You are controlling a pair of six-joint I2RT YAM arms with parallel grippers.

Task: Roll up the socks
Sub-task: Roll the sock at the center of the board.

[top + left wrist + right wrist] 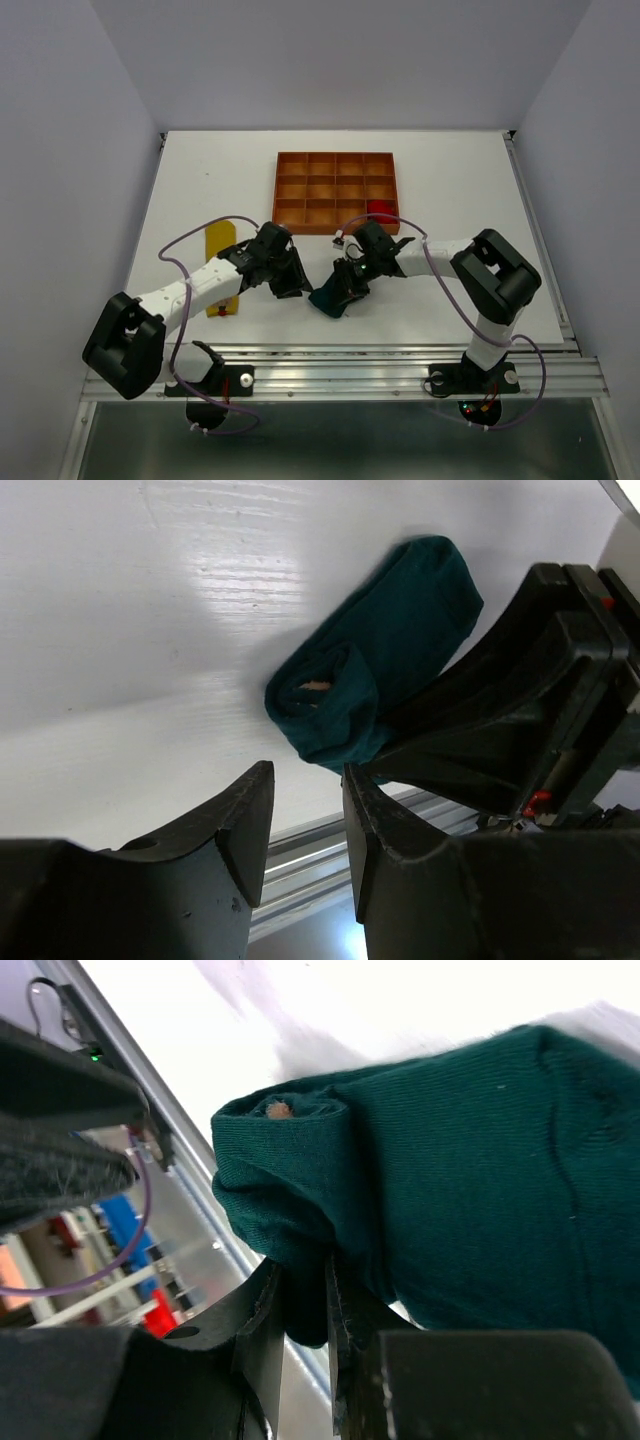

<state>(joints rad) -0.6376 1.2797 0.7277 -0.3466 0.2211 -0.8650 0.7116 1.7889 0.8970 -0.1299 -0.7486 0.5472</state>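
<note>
Right wrist: right tool [305,1295] pinches teal sock [450,1180]; sock's far end cropped.

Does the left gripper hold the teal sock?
No, the left gripper stands open and empty; the right gripper pinches the teal sock.

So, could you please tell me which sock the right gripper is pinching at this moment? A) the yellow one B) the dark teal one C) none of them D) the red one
B: in the right wrist view a fold of the dark teal sock is clamped in the right gripper, while the red sock sits in the tray and the yellow sock lies flat on the table.
</note>
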